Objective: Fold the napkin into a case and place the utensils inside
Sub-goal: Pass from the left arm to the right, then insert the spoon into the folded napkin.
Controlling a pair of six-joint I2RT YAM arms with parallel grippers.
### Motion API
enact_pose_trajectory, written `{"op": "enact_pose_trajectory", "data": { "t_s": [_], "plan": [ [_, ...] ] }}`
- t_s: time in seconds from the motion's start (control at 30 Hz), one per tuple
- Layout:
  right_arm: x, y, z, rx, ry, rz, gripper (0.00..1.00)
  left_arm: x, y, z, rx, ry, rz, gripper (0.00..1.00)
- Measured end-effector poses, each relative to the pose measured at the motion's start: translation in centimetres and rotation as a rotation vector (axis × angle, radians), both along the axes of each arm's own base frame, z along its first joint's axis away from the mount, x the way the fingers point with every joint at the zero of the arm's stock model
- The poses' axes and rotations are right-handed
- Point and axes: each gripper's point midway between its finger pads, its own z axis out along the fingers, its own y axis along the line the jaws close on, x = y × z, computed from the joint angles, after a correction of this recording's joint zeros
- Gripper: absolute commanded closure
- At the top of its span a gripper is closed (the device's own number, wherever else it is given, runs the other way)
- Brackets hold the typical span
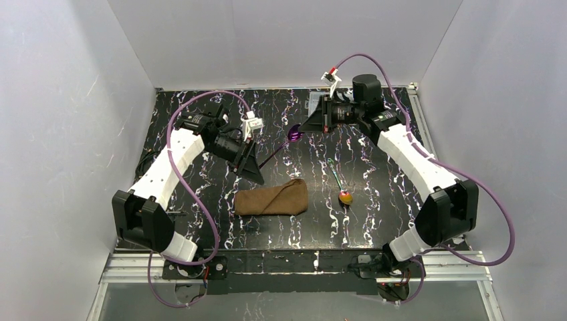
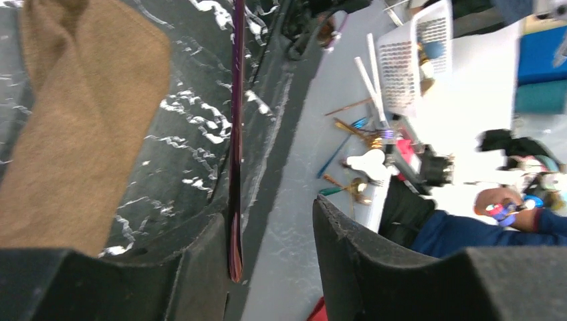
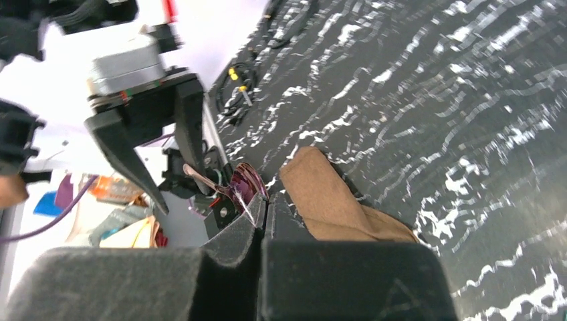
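The brown napkin lies folded on the black marbled table, also in the left wrist view and the right wrist view. My right gripper is shut on the purple head of one utensil, whose head shows at the fingertips. Its thin handle slopes down-left to my left gripper. That gripper is open, and the handle lies against one finger with a wide gap to the other. The gold-orange utensil lies on the table right of the napkin.
White enclosure walls stand on three sides of the table. A clear box sits at the back, partly behind the right gripper. A metal rail runs along the near edge. Purple cables loop over both arms.
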Motion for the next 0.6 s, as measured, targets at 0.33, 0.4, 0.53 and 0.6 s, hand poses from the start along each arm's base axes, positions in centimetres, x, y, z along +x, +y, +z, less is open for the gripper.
{"op": "enact_pose_trajectory", "data": {
  "t_s": [0.33, 0.4, 0.53, 0.6],
  "plan": [
    [-2.4, -5.4, -10.2, -0.310, 0.269, -0.310, 0.99, 2.7, 5.4, -7.1, 0.309, -0.206, -0.034, 0.62],
    [-3.2, -6.5, -11.3, -0.349, 0.299, -0.361, 0.99, 3.4, 6.4, -8.7, 0.367, -0.219, -0.039, 0.63],
    [-4.4, -8.1, -12.6, -0.374, 0.332, -0.449, 0.99, 4.5, 7.7, -12.0, 0.462, -0.202, -0.042, 0.66],
    [-4.9, -8.6, -13.5, -0.383, 0.356, -0.484, 0.99, 5.1, 8.3, -13.8, 0.509, -0.182, -0.030, 0.66]
  ]
}}
